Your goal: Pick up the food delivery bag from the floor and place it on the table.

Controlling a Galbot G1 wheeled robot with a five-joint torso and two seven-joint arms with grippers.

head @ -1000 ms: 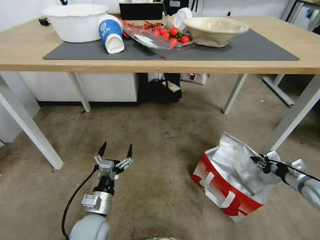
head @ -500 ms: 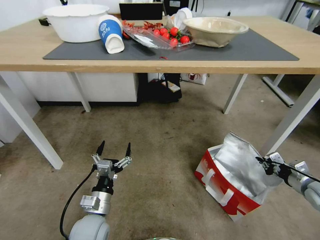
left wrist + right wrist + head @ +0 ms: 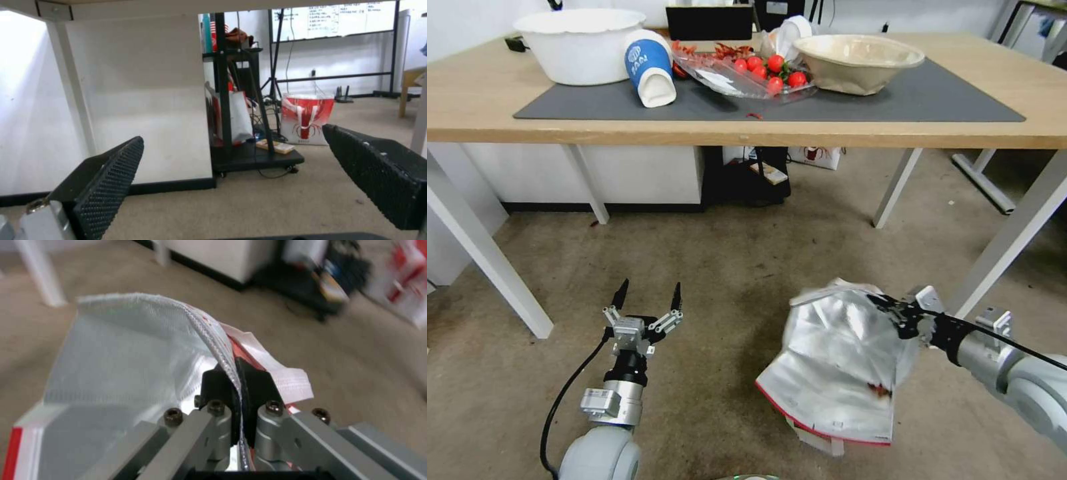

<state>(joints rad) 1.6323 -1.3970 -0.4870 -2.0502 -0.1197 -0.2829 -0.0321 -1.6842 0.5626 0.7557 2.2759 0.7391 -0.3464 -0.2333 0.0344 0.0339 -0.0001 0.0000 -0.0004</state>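
- While the left tool (image 3: 647, 297) hangs wide apart at the lower left of the frame, the right tool (image 3: 887, 308) is clamped tight on the top edge of the bag (image 3: 840, 363) at the lower right.
- The bag tilts, foil side facing the camera, its lower edge at the floor (image 3: 740, 267); whether it touches is unclear.
- The surface (image 3: 707, 130) spans the top of the frame, carrying bowls, a cup and a tray of red fruit on a grey mat (image 3: 947, 93).

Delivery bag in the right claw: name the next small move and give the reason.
Probably lift straight up a little. The right claw is shut on the edge of the delivery bag, which hangs tilted, low over the floor and well below the table. The left claw hovers open nearby.
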